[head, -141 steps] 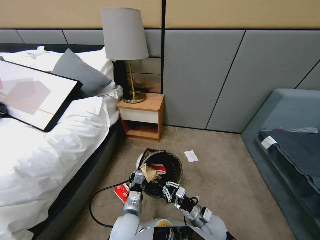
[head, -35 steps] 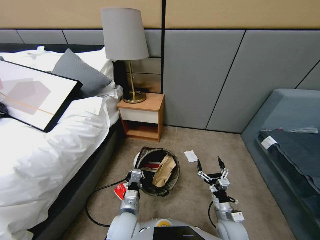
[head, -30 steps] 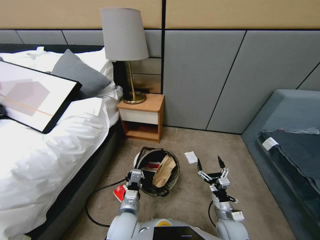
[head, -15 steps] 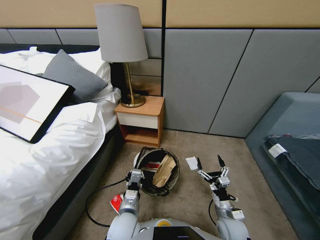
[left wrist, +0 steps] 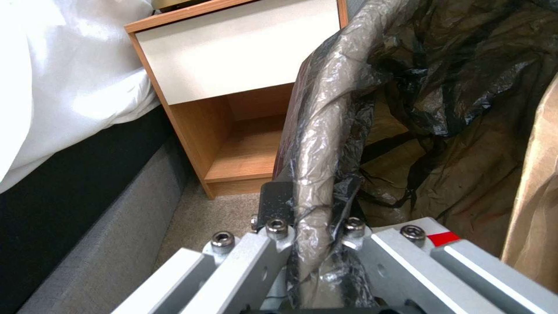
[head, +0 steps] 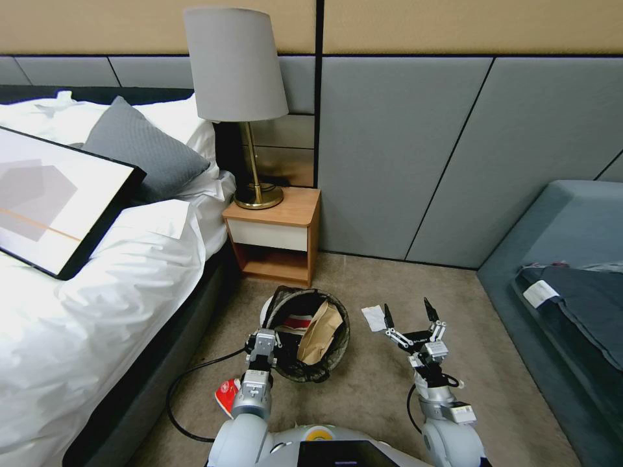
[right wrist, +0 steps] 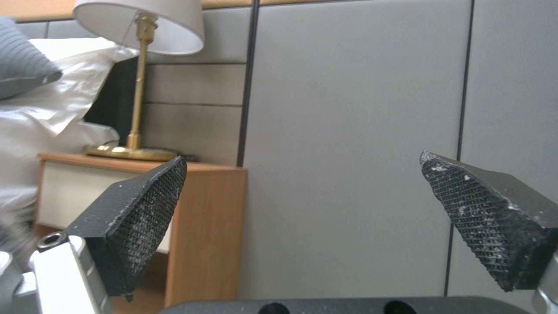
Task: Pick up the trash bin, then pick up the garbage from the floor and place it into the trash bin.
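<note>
The trash bin [head: 280, 303] is white with a black bag liner and hangs tilted just above the carpet. My left gripper [head: 262, 344] is shut on its left rim; the left wrist view shows the liner-wrapped rim [left wrist: 318, 139] clamped in the left gripper [left wrist: 311, 237]. A brown paper bag [head: 319, 332] and a red-and-white packet lie inside the bin. On the floor lie a white paper scrap [head: 374, 318] and a red packet [head: 226, 396]. My right gripper [head: 407, 314] stands open and empty, just right of the scrap, with its fingertips [right wrist: 142, 218] wide apart.
A bed [head: 97, 311] with a framed picture on it runs along the left. A wooden nightstand [head: 276, 237] with a lamp [head: 237, 71] stands beyond the bin. A black cable [head: 185, 383] loops on the carpet. A grey sofa [head: 558, 259] lies to the right.
The brown paper bag went from the right gripper into the bin. The right arm swung right and stands open. The camera then shifted, bringing the scrap closer to the right gripper.
</note>
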